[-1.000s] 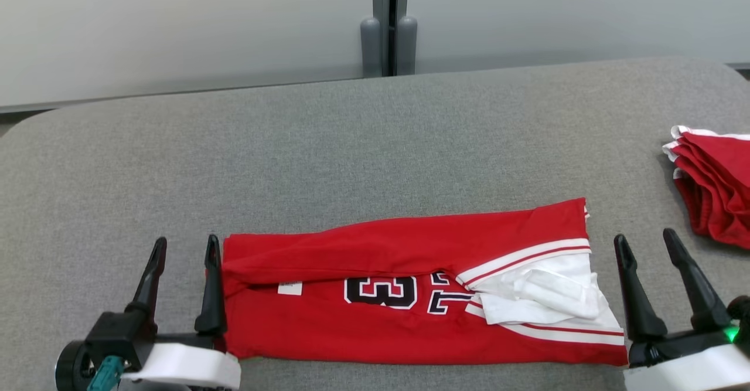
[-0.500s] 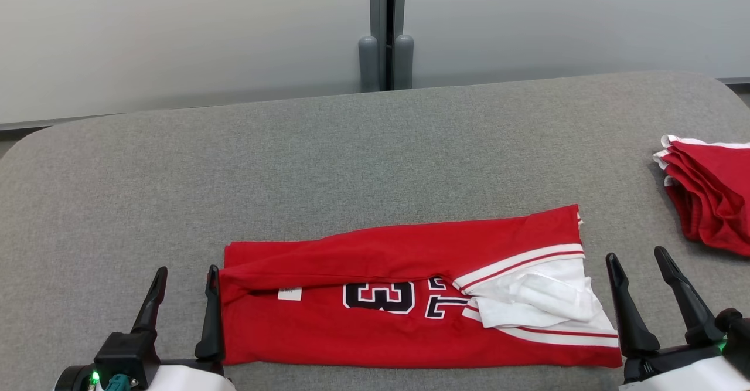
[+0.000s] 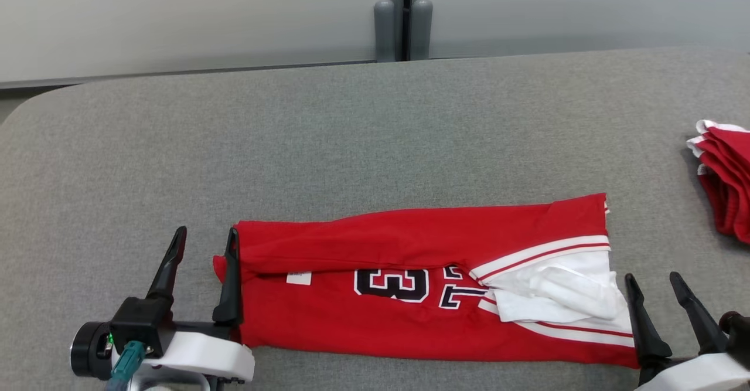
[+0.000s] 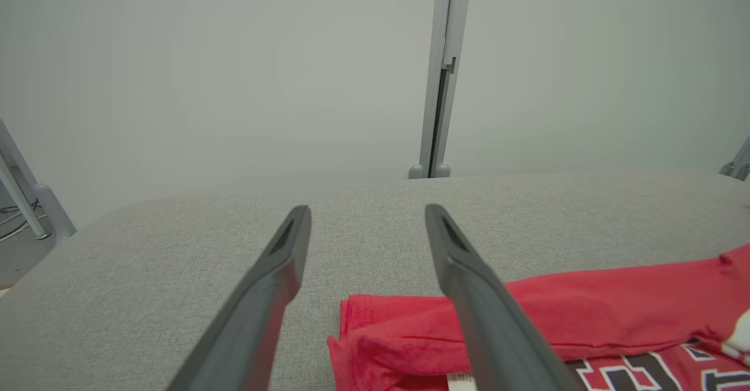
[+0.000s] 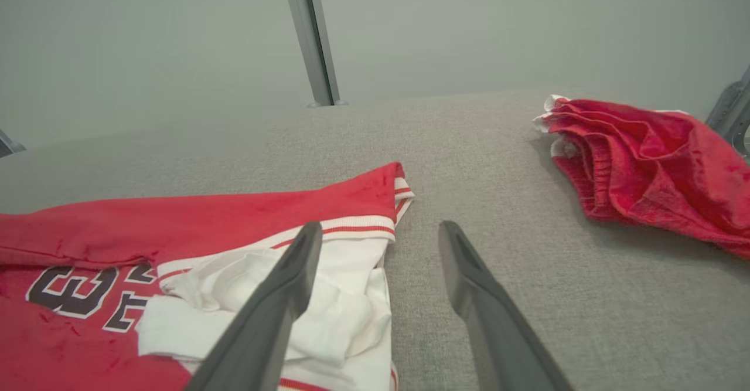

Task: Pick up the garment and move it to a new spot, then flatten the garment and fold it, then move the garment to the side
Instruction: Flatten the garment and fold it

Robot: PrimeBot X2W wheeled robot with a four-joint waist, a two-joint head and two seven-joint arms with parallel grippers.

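**Left gripper** [image 3: 208,230]: sits at the left end of the jersey [image 3: 381,244], well above the gray surface [image 3: 351,133]. Its fingers are spread wide and hold nothing. In the head view the inner finger crosses the jersey's left edge, and a small corner of red cloth shows in the gap between the two fingers. In the left wrist view the left gripper [image 4: 368,209] points across the surface, and the jersey [image 4: 586,315] passes behind the right-hand finger into the gap. Finger and cloth do not touch.

**Jersey:** lies flat on the surface between the two grippers, folded into a long band running left to right. Its far long side is turned over toward the near side.
- A small white label [image 3: 298,278] sits near the left end, just below that fold.
- Black numerals [image 3: 391,282] with white outlines occupy the middle, their tops hidden by the fold.
- Bunched white cloth [image 3: 562,294] with red-striped trim lies at the right end.

**Right gripper** [image 3: 652,276]: sits just beside the jersey's near right corner. Its fingers are spread wide and empty. In the right wrist view the right gripper [image 5: 381,225] has one finger overlapping the white end of the jersey [image 5: 176,221] and the other over bare surface. Contact cannot be determined.

**Red heap** [image 3: 726,186]: crumpled cloth with white edging, lying well apart to the right of the jersey. The same red heap [image 5: 644,162] shows in the right wrist view.
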